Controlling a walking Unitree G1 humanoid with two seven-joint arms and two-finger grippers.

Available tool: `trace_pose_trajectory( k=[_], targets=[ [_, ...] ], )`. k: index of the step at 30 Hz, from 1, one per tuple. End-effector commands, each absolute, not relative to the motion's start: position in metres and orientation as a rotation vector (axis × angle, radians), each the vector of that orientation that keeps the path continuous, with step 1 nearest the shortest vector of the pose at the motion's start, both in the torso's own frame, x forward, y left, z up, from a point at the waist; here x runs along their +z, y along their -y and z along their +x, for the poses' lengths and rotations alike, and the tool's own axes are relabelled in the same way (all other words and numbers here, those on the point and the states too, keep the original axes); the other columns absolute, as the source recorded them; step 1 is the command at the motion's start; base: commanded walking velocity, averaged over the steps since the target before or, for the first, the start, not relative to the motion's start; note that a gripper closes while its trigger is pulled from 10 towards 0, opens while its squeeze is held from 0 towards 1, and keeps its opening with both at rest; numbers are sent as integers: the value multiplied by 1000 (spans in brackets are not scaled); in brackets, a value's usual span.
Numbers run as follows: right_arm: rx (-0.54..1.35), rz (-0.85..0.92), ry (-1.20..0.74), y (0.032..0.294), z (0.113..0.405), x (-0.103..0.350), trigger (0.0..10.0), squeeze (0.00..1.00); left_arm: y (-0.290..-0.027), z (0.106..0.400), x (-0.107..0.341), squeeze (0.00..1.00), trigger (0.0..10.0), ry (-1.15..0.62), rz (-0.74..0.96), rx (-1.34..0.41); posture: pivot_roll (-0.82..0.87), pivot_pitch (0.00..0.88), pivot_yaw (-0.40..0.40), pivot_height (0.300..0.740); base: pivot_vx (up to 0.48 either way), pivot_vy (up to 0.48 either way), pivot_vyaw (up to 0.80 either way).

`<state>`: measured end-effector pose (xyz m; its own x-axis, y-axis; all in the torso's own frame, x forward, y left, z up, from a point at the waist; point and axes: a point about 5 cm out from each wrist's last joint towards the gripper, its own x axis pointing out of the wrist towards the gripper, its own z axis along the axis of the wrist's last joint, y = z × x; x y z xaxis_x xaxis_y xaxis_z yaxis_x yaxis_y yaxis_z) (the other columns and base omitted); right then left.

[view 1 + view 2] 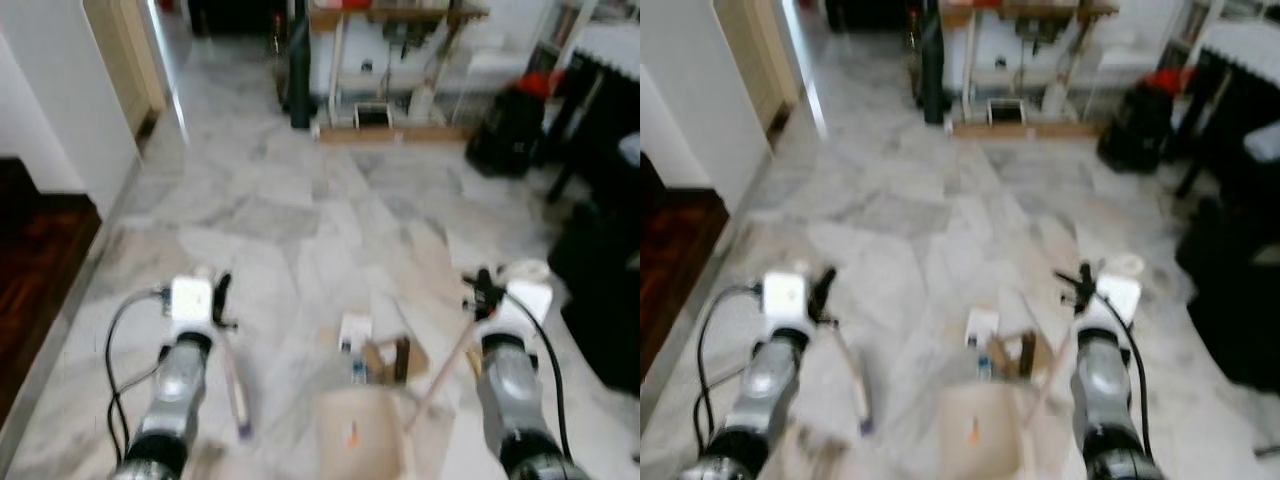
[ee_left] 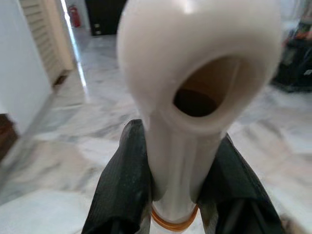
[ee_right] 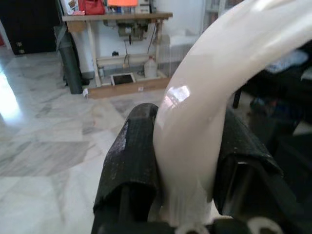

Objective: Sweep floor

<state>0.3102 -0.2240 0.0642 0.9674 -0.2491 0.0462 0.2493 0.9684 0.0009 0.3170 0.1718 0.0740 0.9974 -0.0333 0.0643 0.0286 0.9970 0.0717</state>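
Glossy cream handle (image 2: 195,97) between ribbed black fingers (image 2: 122,190), veined marble floor (image 1: 300,220)

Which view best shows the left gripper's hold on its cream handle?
The left wrist view: both black fingers press against the cream handle, close up. The eye views show the left gripper small and blurred, with the handle angling down toward the marble floor.

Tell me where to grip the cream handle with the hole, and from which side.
Grip the straight neck just below the hole, where the left hand holds it: the cream handle narrows there, so the fingers close on its two flanks. Come from under the flared end, which should stop slipping. The right hand holds a curved handle.
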Motion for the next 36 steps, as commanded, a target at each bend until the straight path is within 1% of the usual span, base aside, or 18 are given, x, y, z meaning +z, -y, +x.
trace_pose_trajectory(
  k=[1,14,36],
  targets=[
    [-234,5,94,217,317,74,10000,0,-181,318,82,0,10000,103,93,-7,-19,0,-40,740,0,0,0],
    [-227,3,96,216,317,74,10000,0,-178,320,85,0,10000,122,104,-21,-22,0,-39,740,0,0,0],
    [-223,7,86,214,317,73,10000,0,-177,320,86,0,10000,126,118,-29,-13,0,-45,740,0,-280,0]
  ],
)
